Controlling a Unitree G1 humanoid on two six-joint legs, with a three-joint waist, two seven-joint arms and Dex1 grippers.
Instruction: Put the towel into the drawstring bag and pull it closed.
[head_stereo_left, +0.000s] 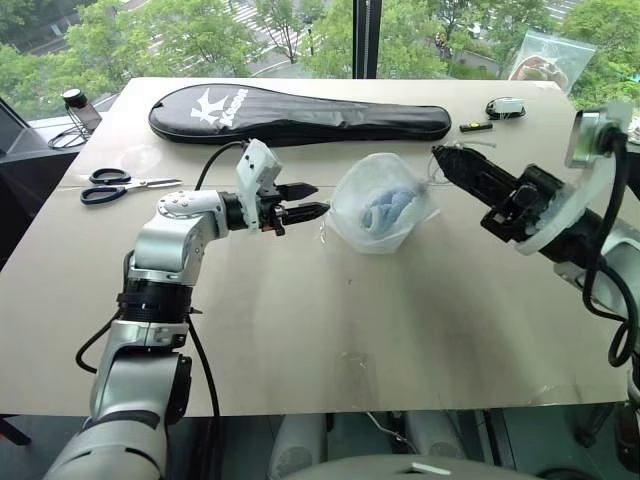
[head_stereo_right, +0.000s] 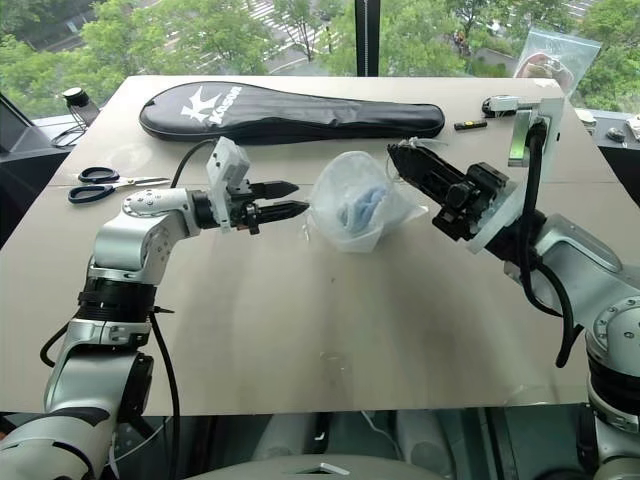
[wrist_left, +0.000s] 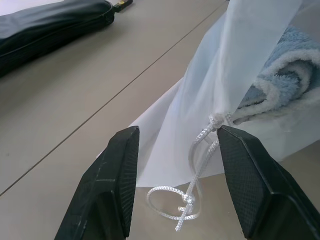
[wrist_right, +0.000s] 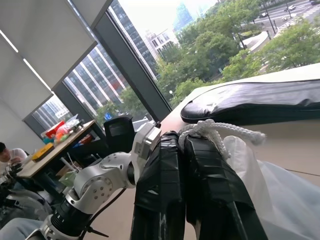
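The right claw (head_stereo_right: 398, 152) is clenched on the white cord (wrist_right: 220, 131) at one side of the drawstring bag (head_stereo_left: 375, 200), lifting that side so the bag hangs with its lower part near or on the table (head_stereo_left: 330, 330). This hold likely anchors one cord end so that a pull from the opposite side can cinch the mouth.

The left claw (head_stereo_left: 308, 200) is released, holding nothing, with its two fingers spread just beside the bag's near edge. In the left wrist view, a looped and knotted cord end (wrist_left: 192, 197) hangs from the bag's gathered corner, between the fingers (wrist_left: 117, 185). The loop is not yet gripped. The claw appears positioned to close on it.

Container contents: the towel (head_stereo_left: 387, 210), light blue and rolled, sits inside the bag and shows through the thin fabric. Insertion appears complete; closing remains.

Behind the bag, well apart, lies a black racket case (head_stereo_left: 300, 112). Scissors (head_stereo_left: 115, 185) lie on the table's left side.
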